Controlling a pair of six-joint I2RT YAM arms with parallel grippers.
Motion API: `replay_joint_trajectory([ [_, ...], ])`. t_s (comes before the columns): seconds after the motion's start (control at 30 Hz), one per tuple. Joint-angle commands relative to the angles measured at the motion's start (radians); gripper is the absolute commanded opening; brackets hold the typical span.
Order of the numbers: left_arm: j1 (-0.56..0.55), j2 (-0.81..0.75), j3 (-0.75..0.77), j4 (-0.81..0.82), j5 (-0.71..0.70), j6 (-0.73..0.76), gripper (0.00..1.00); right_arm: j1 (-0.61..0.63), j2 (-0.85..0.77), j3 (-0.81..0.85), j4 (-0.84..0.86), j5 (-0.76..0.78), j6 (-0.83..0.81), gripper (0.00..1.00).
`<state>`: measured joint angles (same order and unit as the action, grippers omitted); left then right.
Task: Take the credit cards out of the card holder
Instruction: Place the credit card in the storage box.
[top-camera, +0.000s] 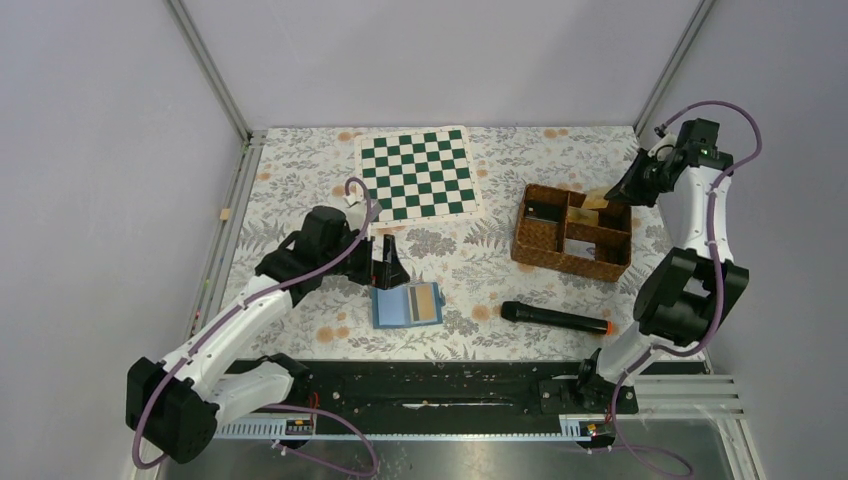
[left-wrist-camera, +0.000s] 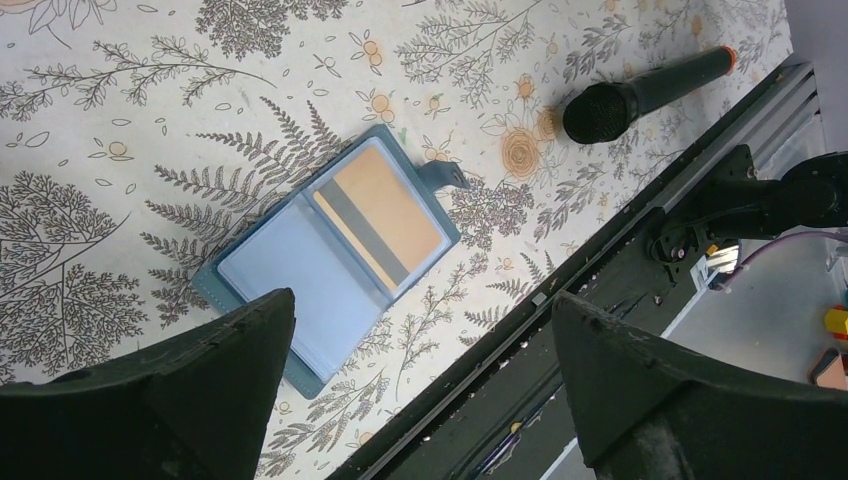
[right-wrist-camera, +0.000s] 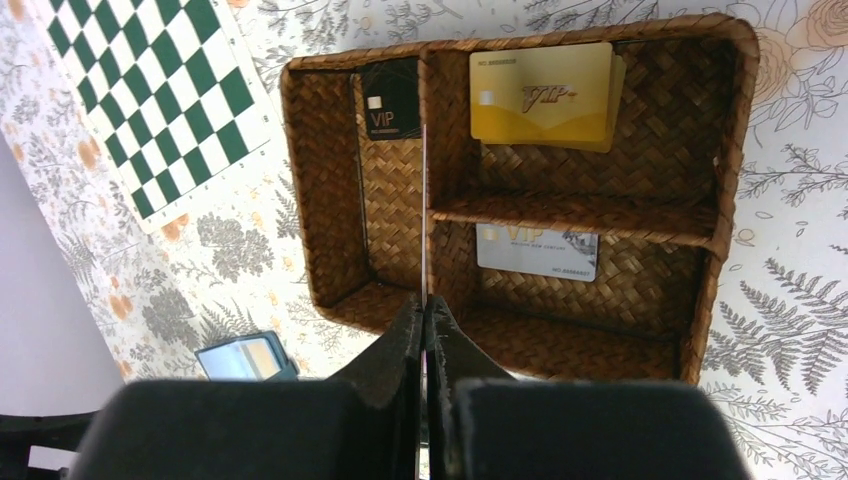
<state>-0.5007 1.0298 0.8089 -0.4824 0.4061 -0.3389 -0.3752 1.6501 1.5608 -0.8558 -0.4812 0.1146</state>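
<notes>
The blue card holder (top-camera: 407, 305) lies open on the floral cloth. Its left leaf is a bare light-blue pocket, and a tan-gold credit card (left-wrist-camera: 378, 213) with a grey stripe sits in its right leaf. My left gripper (top-camera: 388, 268) hangs just behind the holder, open, with nothing between its fingers (left-wrist-camera: 240, 350). My right gripper (right-wrist-camera: 424, 300) is shut on another credit card (right-wrist-camera: 424, 200), seen edge-on as a thin pale line. It holds this card over the wicker basket (top-camera: 571, 232).
The basket's (right-wrist-camera: 720, 200) compartments hold a black card (right-wrist-camera: 390, 98), gold VIP cards (right-wrist-camera: 545, 95) and a silver card (right-wrist-camera: 535, 250). A black microphone (top-camera: 555, 318) lies right of the holder. A green-and-white chequered board (top-camera: 418, 172) lies at the back. The black rail (left-wrist-camera: 600, 280) runs along the near edge.
</notes>
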Motion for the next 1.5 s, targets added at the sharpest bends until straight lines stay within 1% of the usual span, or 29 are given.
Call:
replay_joint_trajectory([
  [0.0,-0.004,0.024,0.026,0.006,-0.023,0.016,0.99,-0.003,0.054,0.081,-0.047,0.023,-0.029,0.0],
  [0.13,-0.003,0.064,0.042,0.014,-0.008,0.011,0.99,-0.01,0.103,0.091,-0.04,0.037,-0.056,0.0],
  [0.27,-0.002,0.105,0.054,0.015,0.004,0.009,0.99,-0.022,0.152,0.112,-0.018,-0.006,-0.055,0.0],
  [0.43,-0.002,0.139,0.068,0.016,0.022,0.02,0.99,-0.025,0.206,0.139,-0.002,-0.022,-0.057,0.0],
  [0.7,-0.002,0.192,0.092,0.015,0.033,0.037,0.99,-0.03,0.264,0.117,0.104,-0.158,-0.035,0.0],
  [0.8,-0.002,0.198,0.091,0.014,0.024,0.037,0.99,-0.03,0.303,0.132,0.103,-0.182,-0.033,0.0],
  [1.03,0.001,0.2,0.09,0.014,0.005,0.038,0.99,-0.031,0.336,0.152,0.065,-0.152,-0.067,0.0],
  [1.1,0.002,0.203,0.09,0.016,0.004,0.038,0.99,-0.03,0.35,0.16,0.059,-0.168,-0.076,0.0],
  [1.17,0.002,0.204,0.09,0.015,0.005,0.039,0.99,-0.03,0.36,0.188,0.018,-0.169,-0.099,0.0],
  [1.2,0.003,0.203,0.089,0.015,0.002,0.038,0.99,-0.03,0.354,0.192,-0.004,-0.163,-0.108,0.0],
  [1.33,0.004,0.201,0.085,0.016,-0.003,0.038,0.99,-0.03,0.296,0.162,0.013,-0.149,-0.109,0.0],
  [1.47,0.004,0.204,0.087,0.017,0.009,0.034,0.99,-0.03,0.303,0.166,0.0,-0.181,-0.109,0.0],
])
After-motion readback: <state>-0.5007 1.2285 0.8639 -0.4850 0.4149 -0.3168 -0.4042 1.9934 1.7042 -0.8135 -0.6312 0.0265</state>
